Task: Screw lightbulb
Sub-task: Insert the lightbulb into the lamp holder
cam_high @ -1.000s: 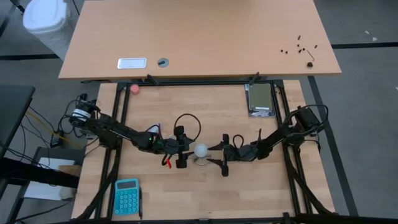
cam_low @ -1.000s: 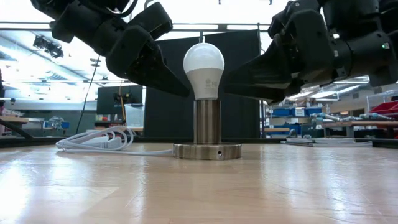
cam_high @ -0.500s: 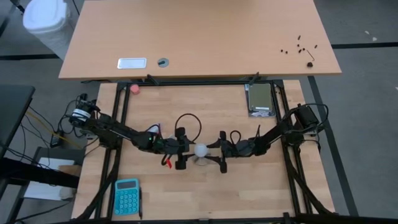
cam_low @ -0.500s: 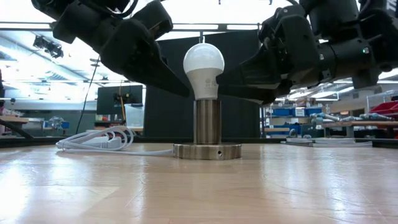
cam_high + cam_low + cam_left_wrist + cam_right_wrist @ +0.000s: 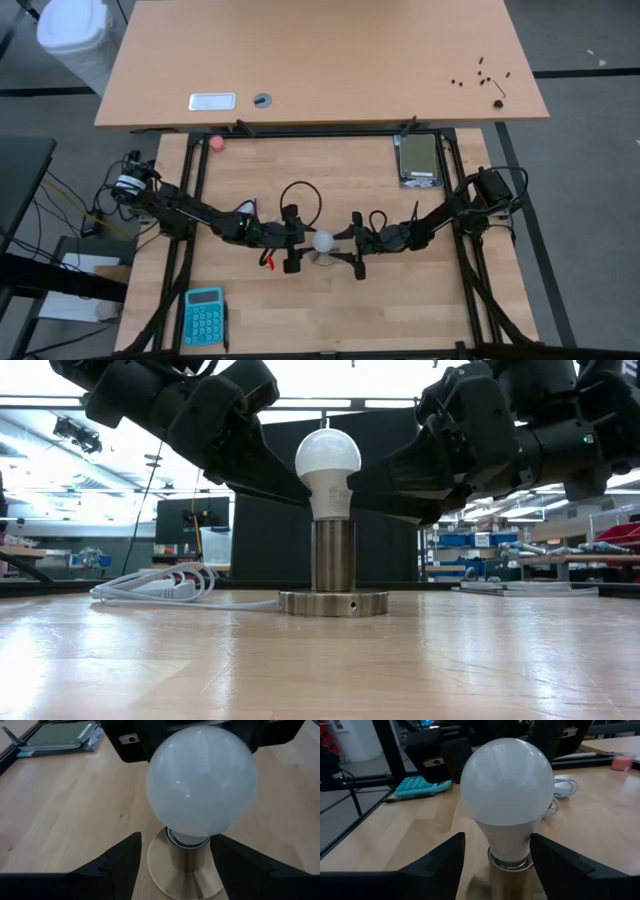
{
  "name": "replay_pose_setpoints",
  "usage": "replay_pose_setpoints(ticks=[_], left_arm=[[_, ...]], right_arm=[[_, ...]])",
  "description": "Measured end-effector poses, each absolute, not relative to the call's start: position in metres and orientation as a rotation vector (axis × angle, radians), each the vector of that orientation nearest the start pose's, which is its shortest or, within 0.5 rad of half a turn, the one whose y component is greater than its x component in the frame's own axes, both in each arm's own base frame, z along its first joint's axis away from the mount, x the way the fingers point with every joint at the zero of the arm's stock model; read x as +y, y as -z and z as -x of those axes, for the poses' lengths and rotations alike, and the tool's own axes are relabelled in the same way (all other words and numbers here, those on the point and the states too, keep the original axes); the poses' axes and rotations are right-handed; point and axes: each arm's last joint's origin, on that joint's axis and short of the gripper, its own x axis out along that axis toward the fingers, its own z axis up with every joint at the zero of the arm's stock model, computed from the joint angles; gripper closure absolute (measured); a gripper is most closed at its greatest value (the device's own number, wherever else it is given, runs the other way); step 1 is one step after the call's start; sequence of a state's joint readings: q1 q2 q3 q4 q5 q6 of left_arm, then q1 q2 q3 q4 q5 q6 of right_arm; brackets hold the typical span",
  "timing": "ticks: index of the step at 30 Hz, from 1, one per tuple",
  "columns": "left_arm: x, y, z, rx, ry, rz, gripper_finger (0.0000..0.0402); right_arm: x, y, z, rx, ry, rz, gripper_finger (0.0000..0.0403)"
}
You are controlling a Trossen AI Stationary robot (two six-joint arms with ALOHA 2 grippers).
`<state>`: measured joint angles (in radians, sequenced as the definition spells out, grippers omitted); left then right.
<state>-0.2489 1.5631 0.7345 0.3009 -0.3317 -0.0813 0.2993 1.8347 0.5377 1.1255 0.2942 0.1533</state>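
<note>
The white lightbulb [image 5: 323, 241] stands upright in a metal socket column [image 5: 333, 555] on a round base [image 5: 333, 603] at mid-table. My left gripper [image 5: 292, 240] comes at it slanting down from the table's left and my right gripper [image 5: 348, 248] nearly level from the right. Both are open. Each pair of fingers straddles the bulb's lower taper [image 5: 330, 495], one finger on the near side and one on the far side. The fingertips end at the bulb's flanks. In both wrist views the neck [image 5: 189, 837] [image 5: 509, 847] shows between the fingers, with a strip of table beside it.
The socket's white cord [image 5: 160, 585] lies coiled to the left of the base. A teal calculator [image 5: 204, 315] sits at the near left, a pink tub [image 5: 216, 142] at the far left and a dark flat device [image 5: 419, 160] at the far right. A second tabletop [image 5: 320, 60] lies beyond.
My right gripper has gone a little toward the table's left, closer to the bulb. My left gripper has stayed in place and tipped slightly nearer to level. The bulb and socket have not moved.
</note>
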Motion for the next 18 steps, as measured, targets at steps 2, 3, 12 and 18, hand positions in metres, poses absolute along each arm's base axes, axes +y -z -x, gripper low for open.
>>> replay_pose_setpoints(ticks=[2,3,12,18], left_arm=[[-0.067,-0.179,-0.303,0.505,-0.101,-0.074,0.0159],[-0.067,-0.179,-0.303,0.506,-0.101,-0.075,0.0159],[-0.064,-0.181,-0.303,0.486,-0.194,-0.106,0.0158],[-0.064,-0.179,-0.302,0.511,-0.183,-0.124,0.0158]], right_arm=[[0.085,-0.122,-0.295,0.165,-0.001,-0.111,0.0169],[0.087,-0.122,-0.295,0.165,-0.006,-0.110,0.0169],[0.097,-0.123,-0.291,0.165,-0.044,-0.136,0.0170],[0.098,-0.122,-0.291,0.168,-0.010,-0.132,0.0170]])
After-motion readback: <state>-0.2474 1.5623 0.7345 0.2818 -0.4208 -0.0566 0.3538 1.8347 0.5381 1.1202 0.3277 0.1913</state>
